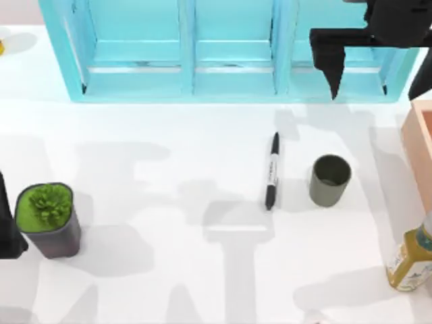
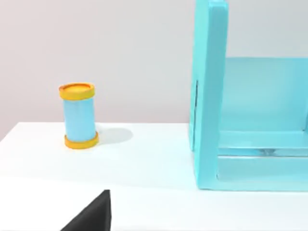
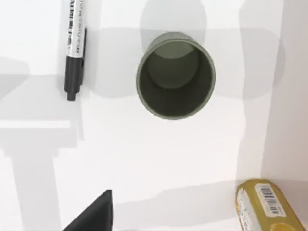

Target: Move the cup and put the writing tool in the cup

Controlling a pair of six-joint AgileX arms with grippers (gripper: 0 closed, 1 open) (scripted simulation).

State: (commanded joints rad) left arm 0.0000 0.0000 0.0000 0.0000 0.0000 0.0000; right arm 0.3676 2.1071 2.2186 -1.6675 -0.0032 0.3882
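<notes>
The olive-grey cup (image 1: 329, 181) stands upright on the white table, right of centre; the right wrist view looks down into the cup (image 3: 175, 74), whose dark inside holds nothing. The black marker (image 1: 271, 170) with a white label band lies flat just left of the cup, a short gap apart, and its capped end also appears in the marker (image 3: 74, 48) of the right wrist view. My right gripper (image 1: 332, 74) hangs high over the back right, in front of the shelf, behind the cup. My left arm (image 1: 8, 229) is parked at the left edge.
A turquoise shelf unit (image 1: 229, 54) (image 2: 209, 96) runs along the back. A dark pot with a green plant (image 1: 47, 219) stands front left. A yellow bottle (image 1: 410, 260) (image 3: 262, 207) and a peach box (image 1: 420, 142) sit at the right edge. A blue can with yellow lids (image 2: 79, 115) stands far left.
</notes>
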